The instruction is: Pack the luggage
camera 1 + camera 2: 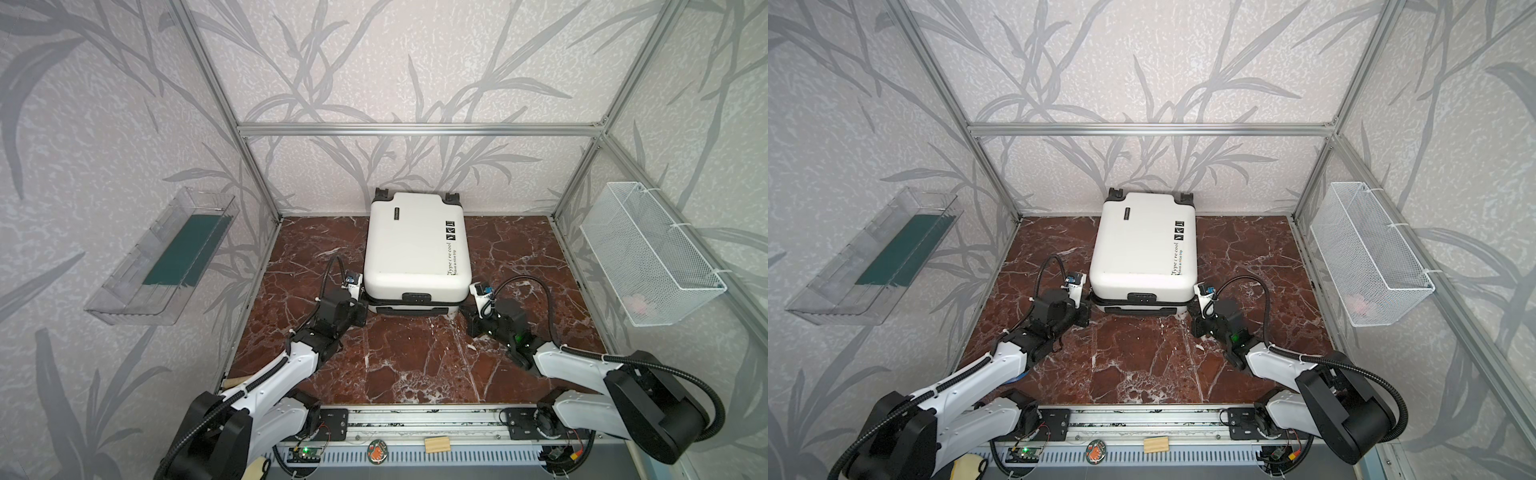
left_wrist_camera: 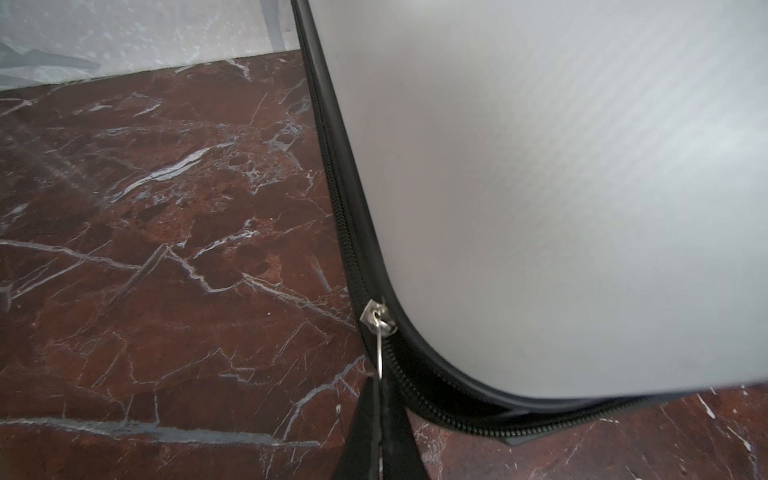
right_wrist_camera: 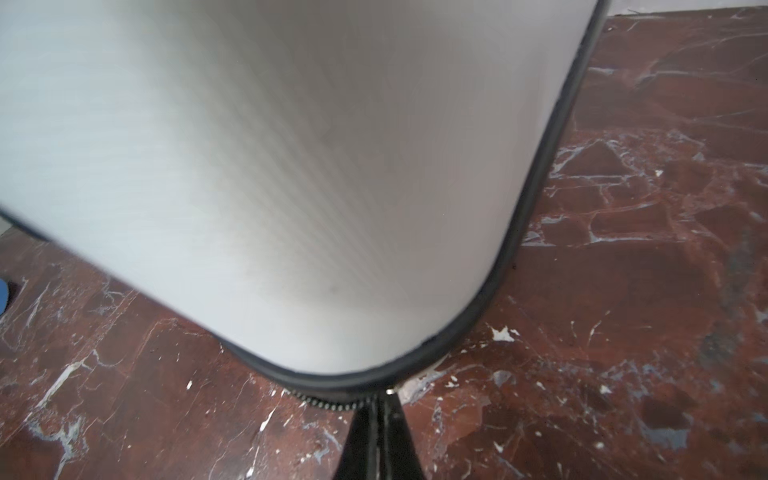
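The luggage (image 1: 415, 245) lies flat toward the back middle of the tabletop (image 1: 415, 365), with its wheels (image 1: 382, 194) against the rear wall and its front edge toward me. In both top views the lid is down, but a dark gap runs along that front edge, so I judge the zip is not yet drawn across it.

The shell is hard, smooth and rounded. It gives my fingers nothing to bite on, and I expect them to skid off it. The case looks small and probably light, so on this polished stone it may slide or swivel if I tug from one side only. The zipper seam (image 2: 332, 166) is the soft part, and its pulls are the sensible places to take hold.

My left fingers (image 2: 361, 449) are pressed together at the near left corner, pinching the ring pull (image 2: 380, 353) that hangs from the zipper slider (image 2: 376, 313). My right fingers (image 3: 365, 449) are also pressed together, with their tips against the seam at the near right corner. A glint of metal (image 3: 390, 390) shows beside the zipper teeth (image 3: 328, 404) there. I take it for the second pull, though too little of it shows to be sure I hold it.
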Action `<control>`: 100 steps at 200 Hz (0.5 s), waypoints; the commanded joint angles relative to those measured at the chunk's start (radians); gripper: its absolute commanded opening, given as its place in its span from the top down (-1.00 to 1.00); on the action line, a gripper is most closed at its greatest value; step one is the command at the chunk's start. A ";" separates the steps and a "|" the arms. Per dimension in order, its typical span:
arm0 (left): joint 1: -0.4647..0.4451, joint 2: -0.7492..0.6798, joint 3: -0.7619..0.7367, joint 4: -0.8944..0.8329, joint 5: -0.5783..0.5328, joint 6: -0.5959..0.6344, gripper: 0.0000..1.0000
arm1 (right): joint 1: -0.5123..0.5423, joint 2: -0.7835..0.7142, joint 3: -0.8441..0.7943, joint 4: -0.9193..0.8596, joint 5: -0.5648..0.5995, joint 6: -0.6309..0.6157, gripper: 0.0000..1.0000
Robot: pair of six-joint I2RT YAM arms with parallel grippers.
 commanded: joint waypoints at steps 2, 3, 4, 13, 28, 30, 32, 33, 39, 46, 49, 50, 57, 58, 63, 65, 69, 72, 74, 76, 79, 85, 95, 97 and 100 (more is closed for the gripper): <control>-0.031 -0.002 0.003 0.061 0.143 0.025 1.00 | 0.089 -0.069 -0.006 0.024 -0.046 -0.065 1.00; -0.030 -0.002 0.003 0.061 0.141 0.025 1.00 | 0.090 -0.073 -0.006 0.019 -0.038 -0.066 1.00; -0.031 -0.002 0.003 0.061 0.141 0.025 1.00 | 0.092 -0.077 -0.006 0.014 -0.032 -0.067 1.00; -0.031 -0.001 0.004 0.061 0.140 0.025 1.00 | 0.095 -0.105 -0.010 -0.015 0.030 -0.066 1.00; -0.030 0.003 0.004 0.067 0.126 0.019 1.00 | 0.095 -0.145 -0.002 -0.076 0.102 -0.066 1.00; -0.030 0.003 0.004 0.067 0.126 0.019 1.00 | 0.095 -0.148 0.000 -0.086 0.109 -0.066 1.00; -0.030 0.004 0.006 0.068 0.126 0.019 1.00 | 0.095 -0.154 0.003 -0.098 0.115 -0.066 1.00; -0.030 0.004 0.006 0.069 0.126 0.019 1.00 | 0.095 -0.156 0.005 -0.105 0.117 -0.066 1.00; -0.030 0.006 0.007 0.068 0.126 0.021 1.00 | 0.095 -0.170 0.017 -0.145 0.129 -0.063 1.00; -0.030 0.010 0.010 0.069 0.125 0.022 1.00 | 0.095 -0.182 0.032 -0.195 0.133 -0.059 1.00; -0.030 0.011 0.011 0.068 0.126 0.023 1.00 | 0.094 -0.186 0.041 -0.219 0.130 -0.061 1.00; -0.031 0.011 0.011 0.068 0.126 0.022 1.00 | 0.094 -0.187 0.044 -0.227 0.129 -0.061 1.00; -0.029 0.012 0.013 0.068 0.126 0.024 1.00 | 0.094 -0.192 0.069 -0.290 0.117 -0.062 1.00; -0.029 0.014 0.013 0.068 0.126 0.024 1.00 | 0.094 -0.192 0.073 -0.298 0.114 -0.062 1.00; -0.029 0.015 0.015 0.069 0.126 0.024 1.00 | 0.094 -0.192 0.093 -0.347 0.100 -0.069 1.00; -0.030 0.015 0.015 0.069 0.126 0.024 1.00 | 0.094 -0.192 0.100 -0.365 0.096 -0.068 1.00; -0.029 0.016 0.015 0.069 0.126 0.024 1.00 | 0.094 -0.190 0.113 -0.396 0.089 -0.068 1.00; -0.029 0.017 0.017 0.071 0.126 0.024 1.00 | 0.094 -0.189 0.122 -0.417 0.081 -0.066 1.00; -0.029 0.018 0.017 0.071 0.126 0.024 1.00 | 0.094 -0.188 0.129 -0.430 0.077 -0.066 1.00; -0.029 0.017 0.016 0.070 0.126 0.024 1.00 | 0.094 -0.188 0.135 -0.446 0.073 -0.067 1.00; -0.029 0.019 0.017 0.071 0.126 0.025 1.00 | 0.094 -0.189 0.144 -0.464 0.066 -0.069 1.00; -0.029 0.020 0.018 0.070 0.126 0.025 1.00 | 0.094 -0.189 0.154 -0.493 0.059 -0.066 1.00; -0.028 0.020 0.017 0.071 0.125 0.026 1.00 | 0.094 -0.193 0.173 -0.537 0.046 -0.063 1.00; -0.029 0.020 0.018 0.070 0.126 0.025 1.00 | 0.094 -0.194 0.177 -0.546 0.042 -0.063 1.00; -0.029 0.019 0.017 0.070 0.125 0.025 1.00 | 0.094 -0.195 0.182 -0.558 0.041 -0.062 1.00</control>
